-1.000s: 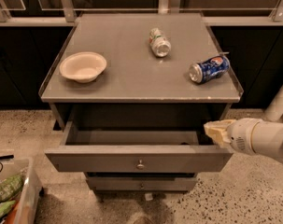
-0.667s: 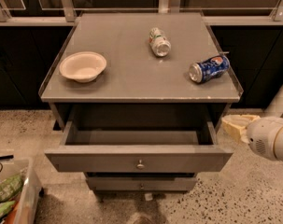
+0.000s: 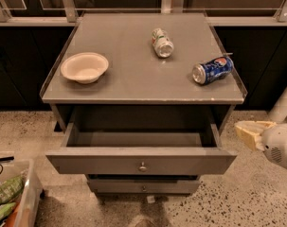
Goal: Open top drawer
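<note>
The top drawer [image 3: 181,162] stands pulled well out beneath the desk [image 3: 133,86], its inside open to view. The gripper [image 3: 247,133] has drawn back to the right, now apart from the drawer's corner where it sat close a second ago. Whether the gripper is spread or pressed together cannot be told. The knob [image 3: 142,166] is free, and the opening looks done.

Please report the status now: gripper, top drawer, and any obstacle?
Beige two-finger gripper at far right, touching nothing. Wide grey metal top drawer pulled out. White round bowl sits above, not blocking.
</note>
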`<state>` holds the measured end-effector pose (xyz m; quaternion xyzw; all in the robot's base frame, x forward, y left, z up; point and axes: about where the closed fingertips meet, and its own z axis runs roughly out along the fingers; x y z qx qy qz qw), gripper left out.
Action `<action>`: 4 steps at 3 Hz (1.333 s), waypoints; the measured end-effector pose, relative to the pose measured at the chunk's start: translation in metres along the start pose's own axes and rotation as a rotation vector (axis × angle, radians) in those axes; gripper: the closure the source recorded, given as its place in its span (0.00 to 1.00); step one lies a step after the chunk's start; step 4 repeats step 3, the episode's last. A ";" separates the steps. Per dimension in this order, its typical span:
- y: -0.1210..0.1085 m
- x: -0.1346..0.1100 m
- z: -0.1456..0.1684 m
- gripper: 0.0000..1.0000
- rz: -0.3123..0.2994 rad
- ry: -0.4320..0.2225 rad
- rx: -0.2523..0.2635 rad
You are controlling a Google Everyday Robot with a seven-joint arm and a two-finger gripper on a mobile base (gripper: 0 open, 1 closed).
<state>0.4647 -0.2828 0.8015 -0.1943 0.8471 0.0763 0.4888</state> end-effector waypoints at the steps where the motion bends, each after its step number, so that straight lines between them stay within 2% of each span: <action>1: 0.000 0.000 0.000 0.11 0.000 0.000 0.000; 2: 0.000 0.000 0.000 0.00 0.000 0.000 0.000; 4: 0.000 0.000 0.000 0.00 0.000 0.000 0.000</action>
